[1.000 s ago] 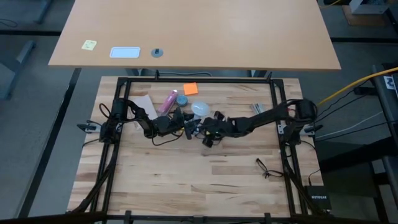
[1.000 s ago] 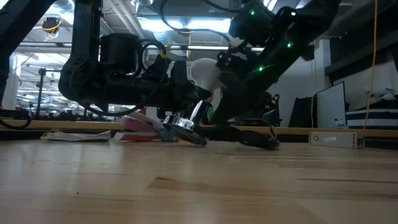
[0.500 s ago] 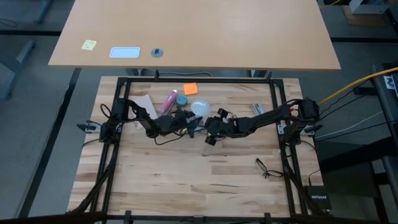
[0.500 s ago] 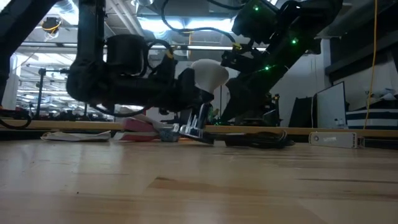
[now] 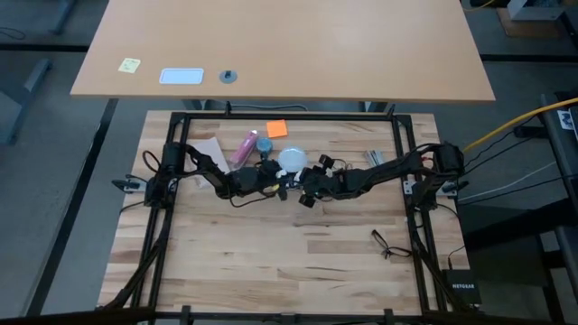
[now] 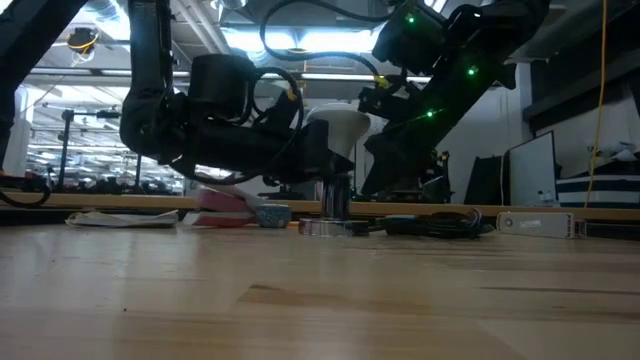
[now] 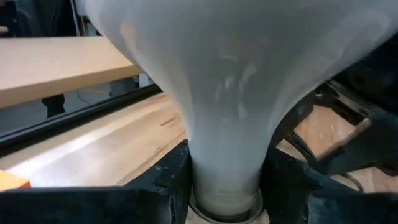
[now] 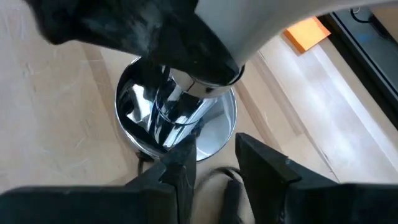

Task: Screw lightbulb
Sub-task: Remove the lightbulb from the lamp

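Item 1, lightbulb (image 6: 338,125): frosted white, globe upward, narrow neck down in the socket of the lamp base (image 6: 333,226). It stands near the middle of the table (image 5: 271,262), toward its far half.

Item 2, lamp base: shiny silver disc with an upright silver stem, flat on the table, a black cord (image 6: 440,222) trailing beside it.

Item 3, left hand (image 7: 225,180): reaches in from the left side, its dark fingers (image 7: 168,180) pinching the lightbulb's neck just above the socket.

Item 4, right hand (image 8: 214,158): comes in from the right side, held low just beside the lamp base; its fingers (image 8: 264,163) stand slightly apart with nothing seen between them.

Item 5, behind the lamp on the table: a pink tube (image 5: 246,145), a small blue round object (image 5: 264,144), an orange note (image 5: 276,128), white paper (image 5: 206,152).

Item 6, near right corner of the table: a small black box (image 5: 461,290) with pale lettering too small to read.

Item 7, farther desk (image 5: 361,45): a yellow note (image 5: 129,64), a white card (image 5: 181,76), a small grey round piece (image 5: 229,76); no writing legible.
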`<control>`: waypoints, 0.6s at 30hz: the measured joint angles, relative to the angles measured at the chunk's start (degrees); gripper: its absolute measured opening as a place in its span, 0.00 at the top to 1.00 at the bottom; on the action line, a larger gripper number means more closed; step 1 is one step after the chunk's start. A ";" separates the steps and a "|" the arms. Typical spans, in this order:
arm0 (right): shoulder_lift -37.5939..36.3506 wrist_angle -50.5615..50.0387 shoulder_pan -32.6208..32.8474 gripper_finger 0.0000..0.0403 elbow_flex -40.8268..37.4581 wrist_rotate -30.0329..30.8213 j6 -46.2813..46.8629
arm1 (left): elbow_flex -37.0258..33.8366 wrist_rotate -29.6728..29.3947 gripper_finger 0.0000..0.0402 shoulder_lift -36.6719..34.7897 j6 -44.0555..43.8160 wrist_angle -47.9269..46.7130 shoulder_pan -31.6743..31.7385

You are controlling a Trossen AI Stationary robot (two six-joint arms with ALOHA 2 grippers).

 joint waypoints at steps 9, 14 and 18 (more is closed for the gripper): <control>-0.09 0.02 0.00 0.70 0.00 -0.51 -0.02 | -0.03 -0.79 0.64 0.08 1.98 -0.53 -2.16; 0.44 -0.02 0.00 0.70 0.07 -3.60 4.02 | -0.09 -1.25 0.62 0.12 0.48 -0.49 -2.09; 3.00 -0.93 0.00 0.70 0.07 -4.10 11.77 | -0.10 -2.15 0.61 0.16 -0.77 -0.49 -2.14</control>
